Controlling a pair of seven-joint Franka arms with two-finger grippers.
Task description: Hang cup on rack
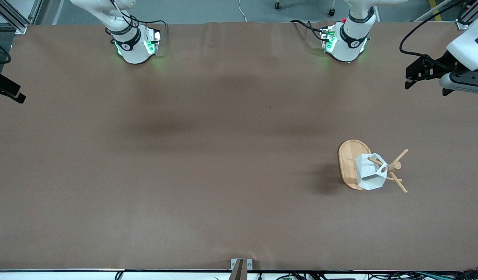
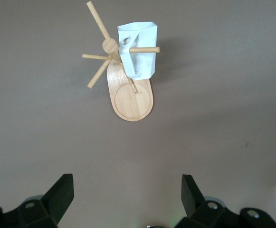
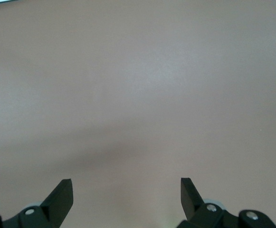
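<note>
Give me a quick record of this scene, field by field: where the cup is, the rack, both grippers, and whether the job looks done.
cup: white faceted cup hanging by its loop handle on a peg, above the oval base
rack: bamboo mug tree standing on the table toward the left arm's end
left gripper: left gripper open, empty, up over the table at the left arm's end, well away from the rack
right gripper: right gripper open, empty, over bare table
task status: cup appears hung; neither arm touches it
</note>
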